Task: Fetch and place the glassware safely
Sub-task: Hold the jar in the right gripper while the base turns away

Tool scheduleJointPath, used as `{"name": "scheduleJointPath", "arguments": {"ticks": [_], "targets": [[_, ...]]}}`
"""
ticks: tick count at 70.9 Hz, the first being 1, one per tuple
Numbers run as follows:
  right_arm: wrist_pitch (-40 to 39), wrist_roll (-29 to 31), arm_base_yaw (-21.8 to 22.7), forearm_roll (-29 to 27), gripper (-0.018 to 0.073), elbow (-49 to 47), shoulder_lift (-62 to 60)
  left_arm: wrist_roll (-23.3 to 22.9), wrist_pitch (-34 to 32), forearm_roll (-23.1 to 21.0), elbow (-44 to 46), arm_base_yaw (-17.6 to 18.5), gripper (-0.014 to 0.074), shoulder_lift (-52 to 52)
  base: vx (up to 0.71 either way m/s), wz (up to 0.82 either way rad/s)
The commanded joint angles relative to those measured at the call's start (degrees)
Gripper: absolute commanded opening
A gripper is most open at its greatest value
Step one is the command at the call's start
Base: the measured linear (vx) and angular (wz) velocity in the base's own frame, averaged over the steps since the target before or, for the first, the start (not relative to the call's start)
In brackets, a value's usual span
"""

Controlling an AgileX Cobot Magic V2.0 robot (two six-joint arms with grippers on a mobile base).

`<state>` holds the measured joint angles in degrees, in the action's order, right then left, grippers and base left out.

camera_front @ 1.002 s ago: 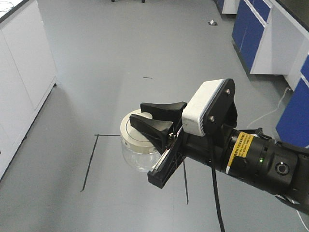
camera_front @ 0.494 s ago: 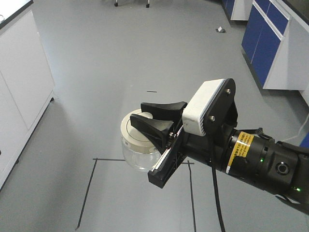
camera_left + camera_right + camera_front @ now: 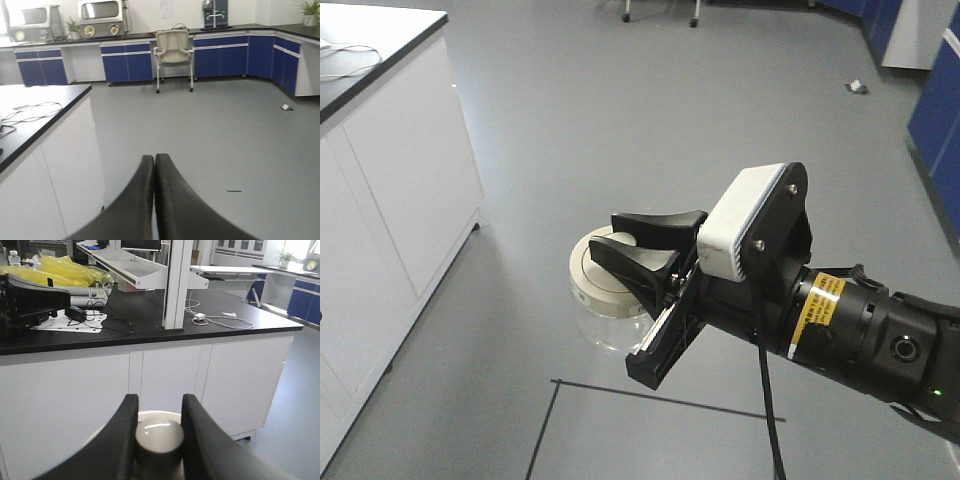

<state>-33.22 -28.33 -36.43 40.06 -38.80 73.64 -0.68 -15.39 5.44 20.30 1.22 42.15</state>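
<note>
jar (image 3: 603, 328): clear glass | lid (image 3: 590, 275): glossy cream | right gripper (image 3: 605, 236): matt black

No legible txt in any view.
Front view: yellow label (image 3: 823, 298) w/ black print wraps the right arm's wrist section, just behind the right claw (image 3: 605, 235) gripping the glass jar (image 3: 592, 325); chars too small & blurred to read. Left wrist view: white sheet (image 3: 167, 7) on the far wall above the blue cabinets (image 3: 125, 62), print can't be resolved. Right wrist view: white paper (image 3: 65, 320) lies flat on the black surface (image 3: 150, 320) w/ cables across it, marks on it illegible.
</note>
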Motion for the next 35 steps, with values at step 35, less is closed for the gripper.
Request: {"name": "scheduleJointPath", "arguments": {"ticks": [35], "targets": [[-4.79, 0.15, 0.10, -1.59, -0.0003, -1.78, -2.04, -0.41, -4.06, -0.55, 1.51, 0.31, -0.0007, -0.15, 0.41, -0.08]]}}
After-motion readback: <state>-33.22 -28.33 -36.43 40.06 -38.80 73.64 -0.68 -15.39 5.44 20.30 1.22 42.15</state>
